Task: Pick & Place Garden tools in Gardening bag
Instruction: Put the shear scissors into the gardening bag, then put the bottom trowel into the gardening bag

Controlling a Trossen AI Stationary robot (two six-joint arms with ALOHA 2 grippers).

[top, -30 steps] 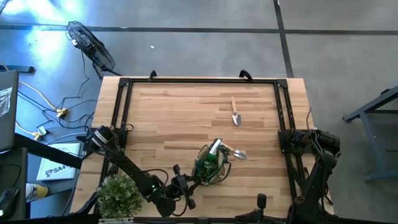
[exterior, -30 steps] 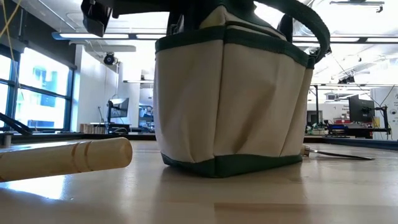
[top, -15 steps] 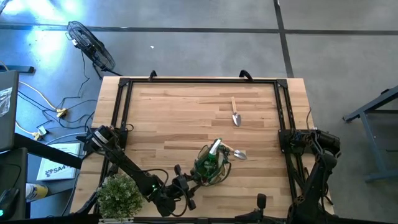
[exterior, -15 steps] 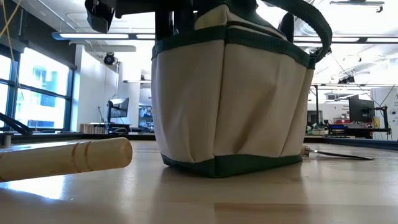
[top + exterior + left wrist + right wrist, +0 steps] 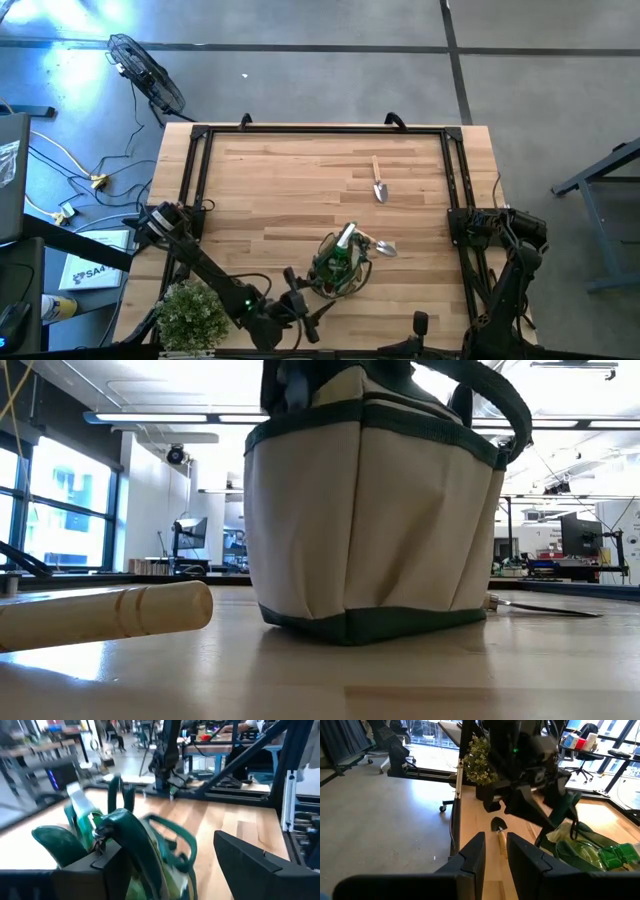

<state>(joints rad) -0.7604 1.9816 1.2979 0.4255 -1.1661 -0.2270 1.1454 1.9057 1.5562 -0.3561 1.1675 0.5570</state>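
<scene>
Item one, the gardening bag (image 5: 338, 268): I am seeing it standing upright on the wooden table (image 5: 290, 190), toward the near edge and about midway across. In the low view it is filling the middle of the picture, pale fabric with green trim and loop handles (image 5: 372, 510). Green-and-white tool pieces are sticking up out of its top.

Item two, a wooden-handled trowel (image 5: 379, 181): it is lying flat on the table, well apart from the bag, toward the far side. A second metal blade (image 5: 384, 249) is lying just beside the bag on its right.

Item three, a round wooden handle (image 5: 105, 615): it is lying on the table in the low view's foreground, left of the bag.

Item four, the left claw (image 5: 308, 312): I am holding it just beside the bag's near left side; its fingers are spread wide, with nothing between them.

Item five, the right claw (image 5: 495, 852): the arm is waiting folded at the table's right edge, fingers slightly apart, pinching nothing.

Item six, a bushy green plant (image 5: 193, 314): it is sitting at the near left corner.
</scene>
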